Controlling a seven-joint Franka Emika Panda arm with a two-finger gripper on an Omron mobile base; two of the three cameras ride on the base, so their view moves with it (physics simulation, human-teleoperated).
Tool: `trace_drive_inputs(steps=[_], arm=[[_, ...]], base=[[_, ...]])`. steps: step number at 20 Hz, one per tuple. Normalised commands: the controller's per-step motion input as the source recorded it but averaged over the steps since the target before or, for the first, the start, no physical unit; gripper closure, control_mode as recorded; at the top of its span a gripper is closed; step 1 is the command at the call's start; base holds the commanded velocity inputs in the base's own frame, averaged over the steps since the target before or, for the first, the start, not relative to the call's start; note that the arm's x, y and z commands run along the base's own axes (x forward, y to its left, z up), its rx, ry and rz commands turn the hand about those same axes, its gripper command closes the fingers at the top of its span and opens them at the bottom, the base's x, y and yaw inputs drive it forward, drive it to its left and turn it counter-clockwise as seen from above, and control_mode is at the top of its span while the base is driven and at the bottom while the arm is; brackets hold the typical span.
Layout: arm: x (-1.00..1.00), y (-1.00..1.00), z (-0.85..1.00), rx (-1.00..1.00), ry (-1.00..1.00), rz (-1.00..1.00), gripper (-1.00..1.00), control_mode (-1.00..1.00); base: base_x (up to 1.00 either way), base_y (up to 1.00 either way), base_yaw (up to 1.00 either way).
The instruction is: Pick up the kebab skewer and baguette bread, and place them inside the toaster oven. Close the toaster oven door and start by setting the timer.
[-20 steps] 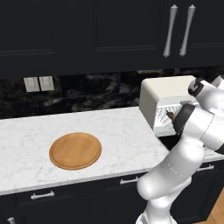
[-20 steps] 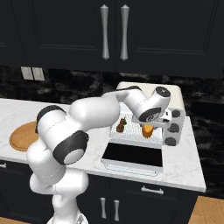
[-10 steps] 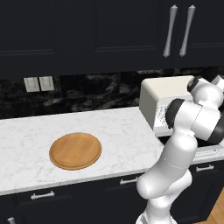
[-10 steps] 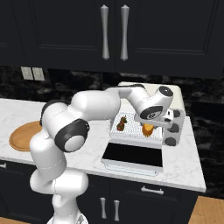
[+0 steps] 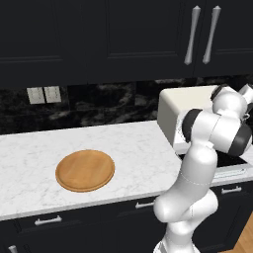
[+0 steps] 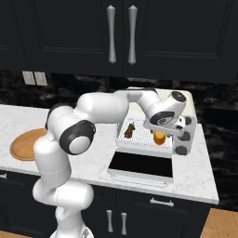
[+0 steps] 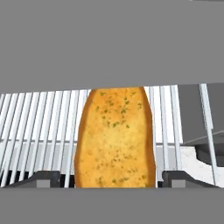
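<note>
The pincer (image 7: 112, 177) is spread, its tips standing clear on either side of the baguette (image 7: 115, 138), which lies on the wire rack (image 7: 39, 127) inside the oven (image 6: 183, 104); from the right base view the baguette (image 6: 159, 137) sits at the rack's right, the skewer (image 6: 130, 129) well apart at its left; the door (image 6: 142, 166) hangs open, flat; a wooden board (image 5: 85, 170) rests on the desk (image 5: 29, 153).

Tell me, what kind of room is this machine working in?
A kitchen, by the look of it: a marble-look counter under dark cabinets, with a toaster oven holding baguette bread on its rack.
</note>
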Motion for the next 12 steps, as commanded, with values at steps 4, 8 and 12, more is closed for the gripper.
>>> trace_drive_inputs(steps=[4, 8, 12], arm=[[-0.13, 0.0, 0.0, 0.0, 0.0, 0.0, -1.0, -1.0], [-0.04, 0.0, 0.05, 0.0, -0.03, 0.0, -1.0, -1.0], [-0.24, 0.04, 0.47, 0.0, -0.03, -0.03, -1.0, -1.0]], base=[[0.0, 0.0, 0.0], [0.0, 0.0, 0.0], [0.0, 0.0, 0.0]])
